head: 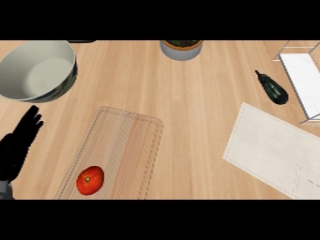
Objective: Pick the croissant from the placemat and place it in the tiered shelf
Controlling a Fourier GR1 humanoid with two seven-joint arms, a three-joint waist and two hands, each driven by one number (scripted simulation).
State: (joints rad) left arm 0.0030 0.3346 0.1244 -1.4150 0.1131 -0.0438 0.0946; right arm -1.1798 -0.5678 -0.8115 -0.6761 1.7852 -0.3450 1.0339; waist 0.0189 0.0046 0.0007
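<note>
The robot's black left hand [13, 145] rests at the left edge of the light wooden counter [190, 103], fingers straight and pointing up, holding nothing. Just to its right lies a pale wooden cutting board [124, 140] with a red tomato [89, 180] on its near end. Above the hand sits a large grey-white bowl [34, 70], and a grey pot [181, 49] stands at the far edge. Well across to the right lies the off-white cloth placemat [277, 150]; beyond it are a dark eggplant [273, 88] and the wire tiered shelf [308, 79]. I cannot tell where the croissant is.
</note>
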